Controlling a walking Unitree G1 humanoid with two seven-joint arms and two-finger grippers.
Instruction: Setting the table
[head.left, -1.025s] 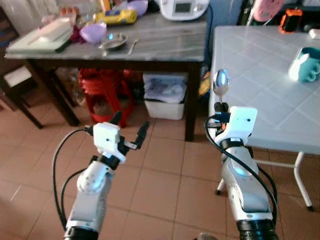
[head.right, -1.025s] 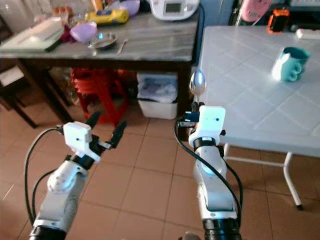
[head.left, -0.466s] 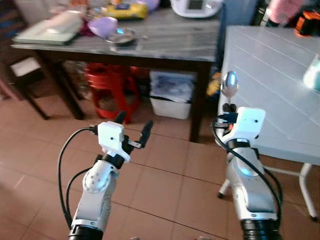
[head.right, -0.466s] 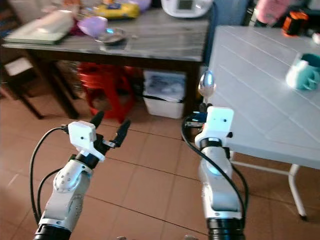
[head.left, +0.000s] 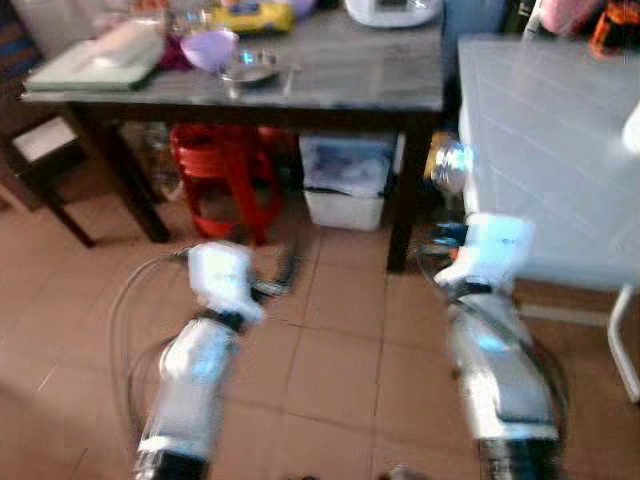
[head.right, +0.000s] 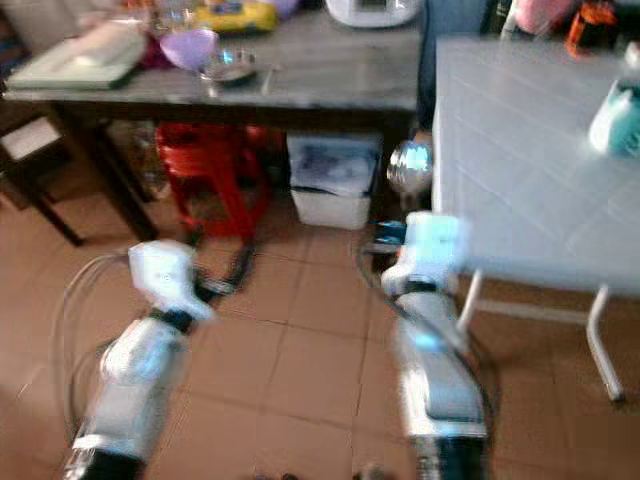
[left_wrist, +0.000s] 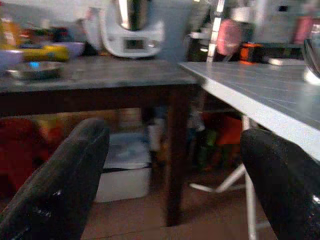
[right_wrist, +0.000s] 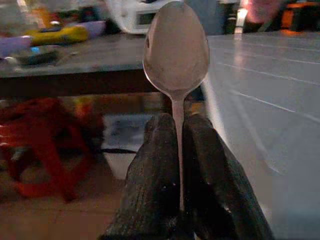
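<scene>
A metal spoon (right_wrist: 176, 52) stands upright, bowl up, with my right gripper (right_wrist: 179, 150) shut on its handle. In the eye views, which are blurred, the spoon (head.right: 409, 166) is level with the near left corner of the white tiled table (head.right: 520, 150), beside its edge. A teal mug (head.right: 614, 118) stands on that table at the far right. My left gripper (left_wrist: 170, 175) is open with nothing between its fingers and is held over the floor in front of the dark table (head.left: 340, 90).
The dark table carries a purple bowl (head.left: 210, 47), a small metal dish (head.left: 250, 70), a tray (head.left: 95, 60) and a white appliance (head.left: 392, 10). Under it are red stools (head.left: 225, 175) and a white bin (head.left: 345, 190). Tiled floor (head.left: 340, 350) lies ahead.
The whole view has shifted and blurred as the camera moves; the tables now sit a little higher in the view. The right gripper still holds the spoon, and the left gripper stays open.
</scene>
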